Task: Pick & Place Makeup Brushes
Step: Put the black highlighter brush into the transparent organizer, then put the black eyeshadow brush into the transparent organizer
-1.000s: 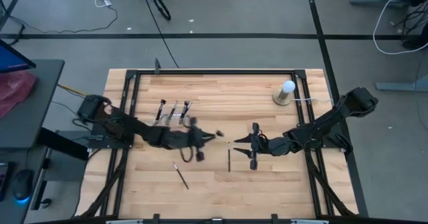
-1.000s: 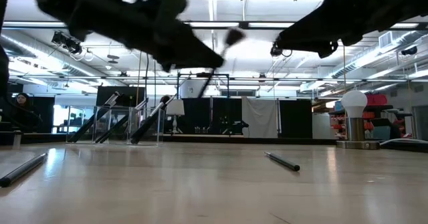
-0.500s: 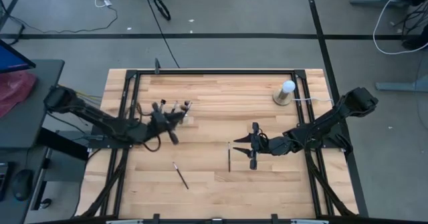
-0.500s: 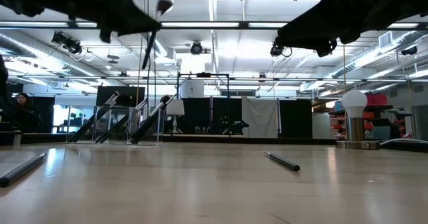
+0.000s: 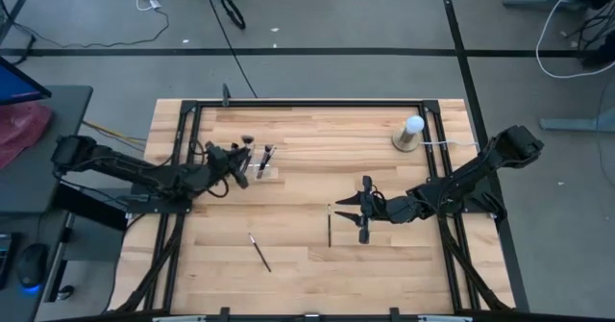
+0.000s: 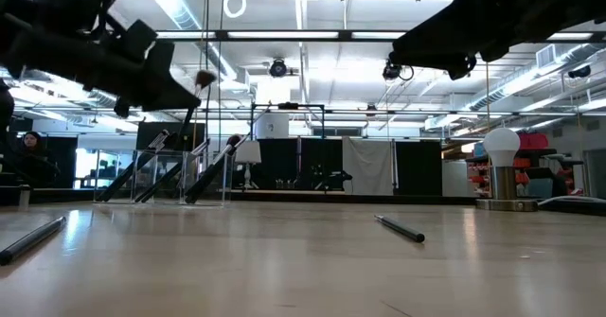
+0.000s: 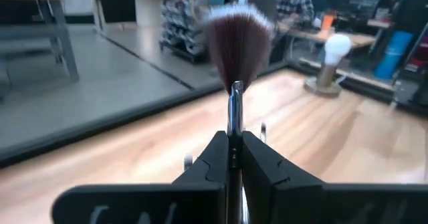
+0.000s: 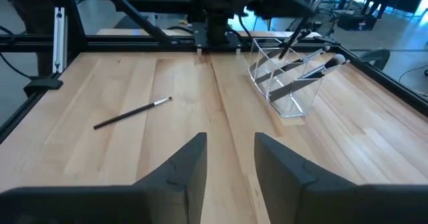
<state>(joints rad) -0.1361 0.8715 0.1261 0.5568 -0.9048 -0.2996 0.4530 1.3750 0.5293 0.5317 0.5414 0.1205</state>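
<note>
So no readable labels; left hand [image 7: 231, 158] pinches fan brush [image 7: 235, 47] above clear holder [image 8: 287, 77], right hand [image 8: 229, 158] spread.

No lettering, label, brand, number or sign can be read anywhere in these views, neither on the worktop nor in the room behind it.

The black-handled makeup brush with a fanned dark tuft [image 7: 234, 47] is blurred at its bristle tips, its handle hidden between the left gripper [image 7: 231, 158] fingers. At twelve o'clock a seated person [image 7: 293, 2] is cut off by the edge. Brushes in the clear plastic holder [image 5: 261, 161] are clear enough to count.
</note>
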